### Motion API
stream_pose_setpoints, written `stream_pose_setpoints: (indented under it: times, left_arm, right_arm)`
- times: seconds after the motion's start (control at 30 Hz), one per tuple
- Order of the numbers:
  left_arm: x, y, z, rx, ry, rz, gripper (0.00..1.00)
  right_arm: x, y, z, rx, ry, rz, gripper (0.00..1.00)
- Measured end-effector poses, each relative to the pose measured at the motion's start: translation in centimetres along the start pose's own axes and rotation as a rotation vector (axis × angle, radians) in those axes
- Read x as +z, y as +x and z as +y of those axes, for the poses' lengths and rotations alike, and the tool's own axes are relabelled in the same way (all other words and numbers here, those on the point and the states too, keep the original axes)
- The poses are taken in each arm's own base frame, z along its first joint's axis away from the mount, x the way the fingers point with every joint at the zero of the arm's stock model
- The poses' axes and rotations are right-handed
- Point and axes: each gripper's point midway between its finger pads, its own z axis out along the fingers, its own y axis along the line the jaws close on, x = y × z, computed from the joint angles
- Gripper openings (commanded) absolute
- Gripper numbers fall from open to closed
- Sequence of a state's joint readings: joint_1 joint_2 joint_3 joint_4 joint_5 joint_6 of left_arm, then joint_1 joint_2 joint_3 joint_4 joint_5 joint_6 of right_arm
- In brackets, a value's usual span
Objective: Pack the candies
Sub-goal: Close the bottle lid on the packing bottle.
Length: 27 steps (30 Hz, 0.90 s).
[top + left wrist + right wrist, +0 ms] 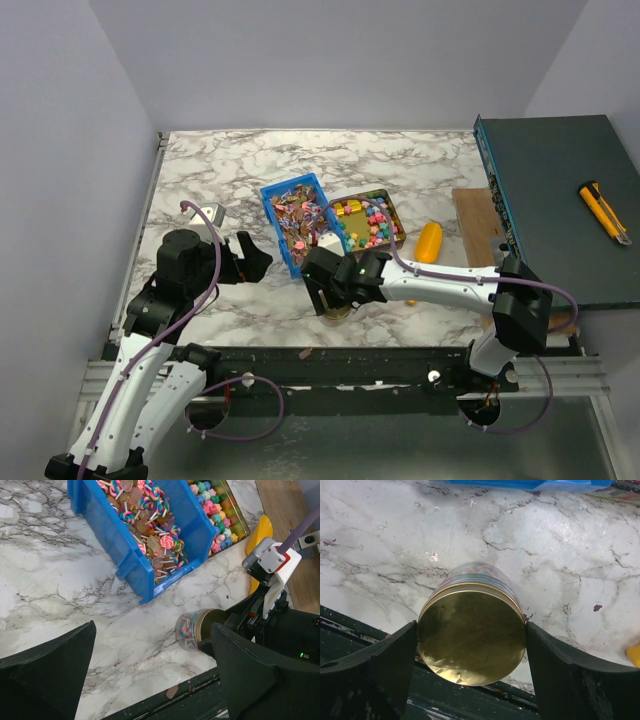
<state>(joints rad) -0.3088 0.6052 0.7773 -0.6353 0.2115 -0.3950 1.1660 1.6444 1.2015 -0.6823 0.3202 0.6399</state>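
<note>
Swirl lollipops and translucent candies (150,525) fill a blue bin (272,200). Bright chunky candies (372,222) fill a tin (239,517) beside it. A clear jar (186,630) holding some colourful candies lies tilted near the table's front edge, its round gold lid (471,637) on. My right gripper (471,630) is shut on the lid, one finger on each side. It also shows in the top view (330,298). My left gripper (250,258) is open and empty, above bare table left of the bin and jar; in its own view (153,630) the jaws stand wide apart.
A yellow-orange scoop (428,241) lies right of the tin. A wooden board (478,225) and a dark green box (560,200) with a yellow knife (603,212) on it stand at the right. A black rail (350,360) runs along the front edge.
</note>
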Motion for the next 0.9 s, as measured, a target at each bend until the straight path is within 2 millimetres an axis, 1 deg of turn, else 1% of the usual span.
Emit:
stream_pose_setpoints:
  times: [0.5, 0.9]
  left_arm:
    - [-0.01, 0.0, 0.0, 0.0, 0.0, 0.0, 0.99]
    - [0.21, 0.13, 0.1, -0.002, -0.004, 0.01, 0.99]
  right_arm:
    - [0.47, 0.01, 0.5, -0.001, -0.012, -0.005, 0.62]
    - [0.47, -0.02, 0.36, 0.002, -0.008, -0.014, 0.62]
